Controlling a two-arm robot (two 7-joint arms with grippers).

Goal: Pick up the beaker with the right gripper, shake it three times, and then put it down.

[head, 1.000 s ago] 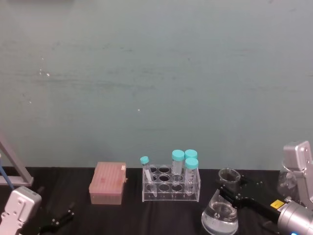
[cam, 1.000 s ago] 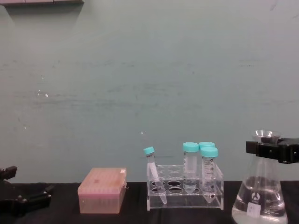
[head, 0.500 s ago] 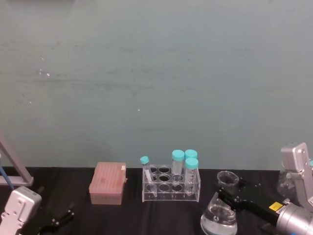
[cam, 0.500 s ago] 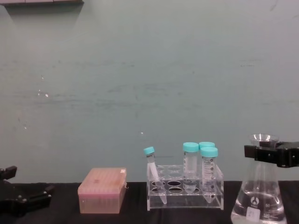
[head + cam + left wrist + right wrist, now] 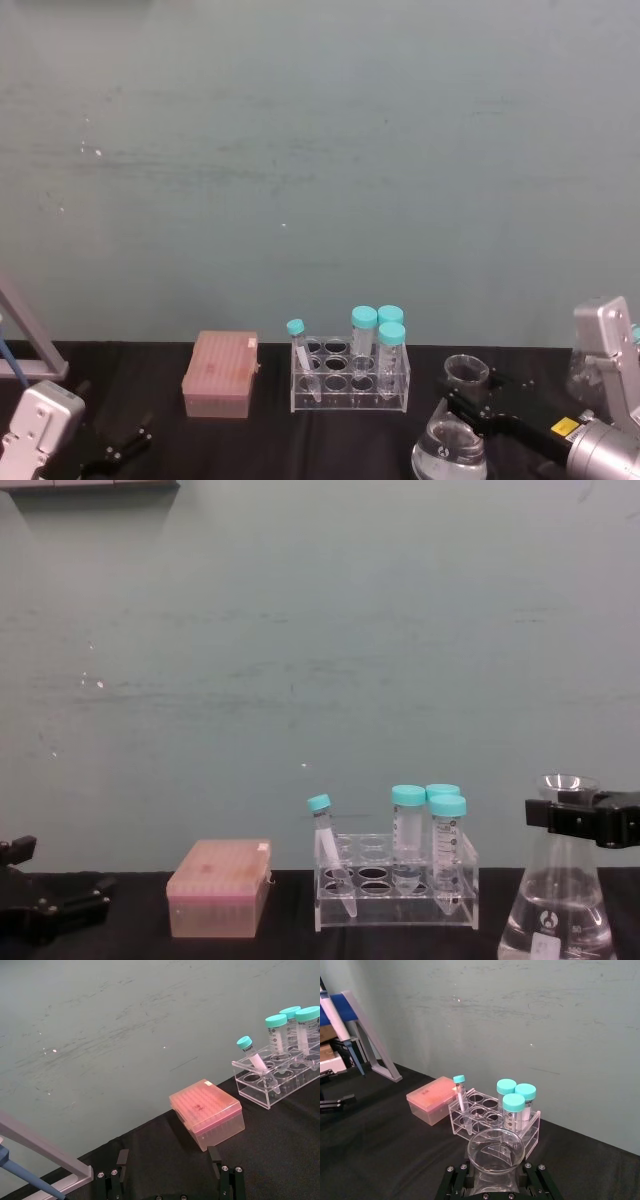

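A: Why is the right gripper (image 5: 585,818) clamped so high on the beaker (image 5: 557,905)?

B: Judging by the shape, the narrow neck under the flared lip is the only part its flat jaws can close around; the wide base would not fit. Held there, the liquid hangs low for shaking.

A: Where is the beaker?

B: Right of the tube rack (image 5: 397,882), near it, upright.

A: And the arm?

B: It reaches in level from the right. The left gripper (image 5: 40,910) sits parked, fingers spread, well left of the rack, past the pink box (image 5: 218,887).
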